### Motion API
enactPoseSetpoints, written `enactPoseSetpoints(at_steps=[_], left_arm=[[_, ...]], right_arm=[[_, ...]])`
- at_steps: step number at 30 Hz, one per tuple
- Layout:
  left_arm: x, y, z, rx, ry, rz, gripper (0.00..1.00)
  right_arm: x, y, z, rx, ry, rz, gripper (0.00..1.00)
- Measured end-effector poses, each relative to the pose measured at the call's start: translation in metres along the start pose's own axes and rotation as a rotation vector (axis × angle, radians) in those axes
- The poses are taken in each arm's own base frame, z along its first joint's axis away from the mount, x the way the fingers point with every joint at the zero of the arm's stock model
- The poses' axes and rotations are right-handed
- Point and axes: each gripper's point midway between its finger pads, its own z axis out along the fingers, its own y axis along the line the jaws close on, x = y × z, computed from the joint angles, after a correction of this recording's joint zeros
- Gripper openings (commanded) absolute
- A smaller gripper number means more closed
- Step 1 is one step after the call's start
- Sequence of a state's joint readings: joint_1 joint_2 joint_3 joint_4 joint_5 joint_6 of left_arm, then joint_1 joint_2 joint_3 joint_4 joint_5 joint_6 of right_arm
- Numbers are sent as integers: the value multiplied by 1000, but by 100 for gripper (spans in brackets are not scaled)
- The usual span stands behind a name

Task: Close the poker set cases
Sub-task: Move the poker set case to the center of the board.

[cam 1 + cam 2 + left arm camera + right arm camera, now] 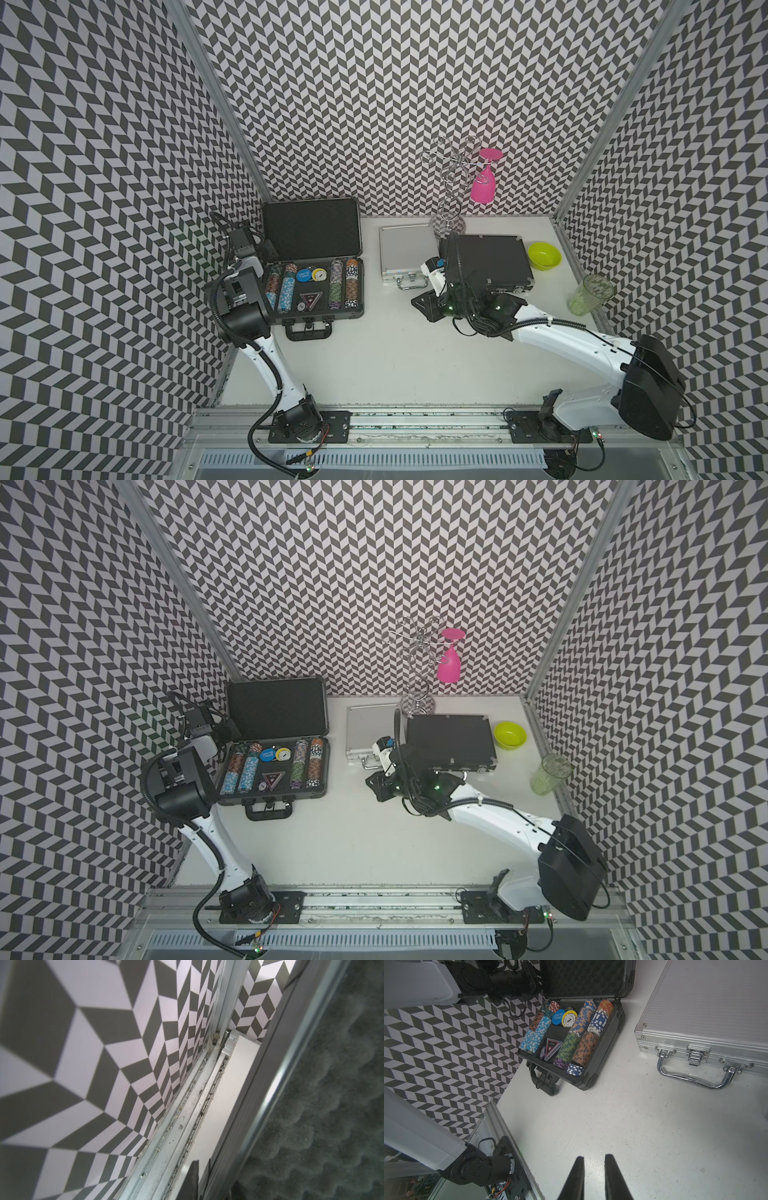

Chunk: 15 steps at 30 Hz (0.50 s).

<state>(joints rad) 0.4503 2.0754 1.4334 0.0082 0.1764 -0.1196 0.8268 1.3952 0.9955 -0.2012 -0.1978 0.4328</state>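
Poised at open lid [311, 226] edge, ten o'clock, with left gripper [204, 1167]; cannot tell if clamped. Holding right gripper [593, 1157] slightly parted, empty.

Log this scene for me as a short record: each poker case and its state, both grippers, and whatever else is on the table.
open black case: left arm's side, lid upright, chips showing
silver case: closed, middle
closed black case: right arm's side
left gripper: at the lid's edge; grip unclear
right gripper: jaws slightly apart, empty, over the table
other items: green bowl, green tumbler, pink glass hanging on wire rack
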Motion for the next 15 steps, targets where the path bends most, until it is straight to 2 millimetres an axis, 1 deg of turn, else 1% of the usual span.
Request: enactPoseSetpoints(at_steps=[5,10,15], left_arm=[[11,-4,-10,2,20,-29,0],[16,-12,-15,-13,34,-35,0],[23,-16,-21,-26,49,-43,0]], right_arm=[[-1,0,-1,-1,-4,0,20],[2,-1,-3,1,-1,1,20],[2,-2,-3,2,-2,2,20]])
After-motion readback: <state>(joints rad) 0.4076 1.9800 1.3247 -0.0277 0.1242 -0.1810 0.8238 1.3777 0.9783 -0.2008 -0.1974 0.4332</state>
